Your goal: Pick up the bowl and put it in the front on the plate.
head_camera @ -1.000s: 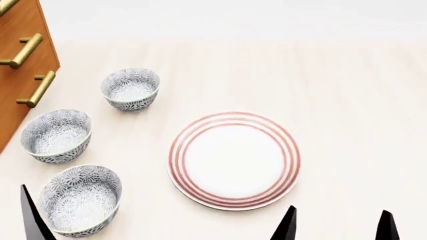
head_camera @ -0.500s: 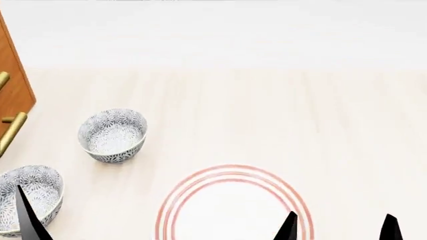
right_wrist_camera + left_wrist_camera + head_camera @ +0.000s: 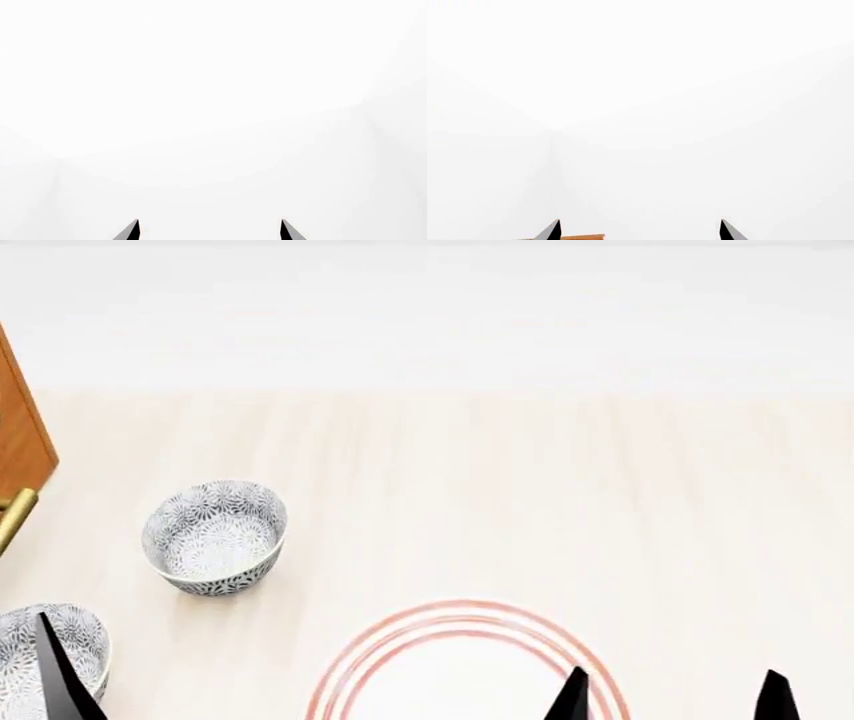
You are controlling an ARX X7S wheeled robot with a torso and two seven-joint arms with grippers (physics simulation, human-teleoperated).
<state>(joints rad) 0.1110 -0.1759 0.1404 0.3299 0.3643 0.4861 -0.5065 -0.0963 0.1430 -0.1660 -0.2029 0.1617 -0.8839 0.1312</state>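
Looking down from my head camera, I see a floral bowl [image 3: 214,537] standing alone on the pale wood surface [image 3: 561,500], well apart from the red-ringed plate [image 3: 461,665], whose far arc alone shows at the lower edge. A second bowl [image 3: 40,655] is cut off at the lower left corner, just behind my left claw [image 3: 60,680]. Both claws are spread wide and empty: the right claw [image 3: 671,702] hangs over the plate's near side, and each wrist camera shows only two dark tips against blank white, save for a strip of orange wood at the bottom of the left one's view (nothing to aim at). I judge the reach not yet begun. Next I must choose the front bowl, lower the left claw over its rim and close.
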